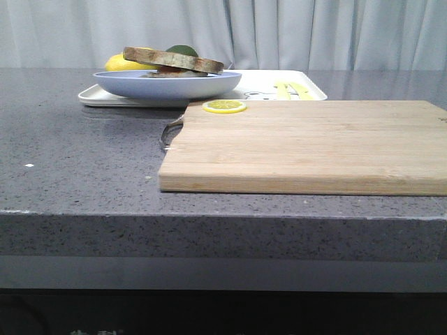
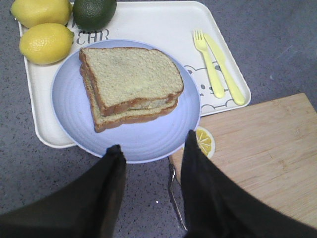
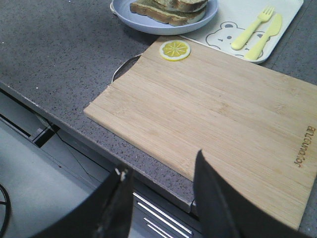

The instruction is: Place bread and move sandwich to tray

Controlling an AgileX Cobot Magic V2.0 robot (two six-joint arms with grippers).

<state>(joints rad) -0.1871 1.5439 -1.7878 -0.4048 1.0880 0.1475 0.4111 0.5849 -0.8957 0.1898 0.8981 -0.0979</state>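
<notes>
The sandwich (image 2: 131,82) lies on the round light-blue plate (image 2: 148,141). A plain bread slice is its top layer, and only a thin strip of filling shows between the slices. The plate rests on the white tray (image 2: 148,20), and its near rim reaches past the tray's edge. My left gripper (image 2: 153,141) is open and empty, just short of the plate's near rim. My right gripper (image 3: 161,162) is open and empty over the table's front edge, far from the sandwich (image 3: 168,7). The front view shows the sandwich (image 1: 174,61), plate (image 1: 167,85) and tray (image 1: 311,89), but no gripper.
A wooden cutting board (image 1: 307,146) with a metal handle lies in front of the tray, with a lemon slice (image 1: 224,106) on its far left corner. Two lemons (image 2: 45,43), a dark green fruit (image 2: 94,11) and a yellow fork and knife (image 2: 218,64) lie on the tray.
</notes>
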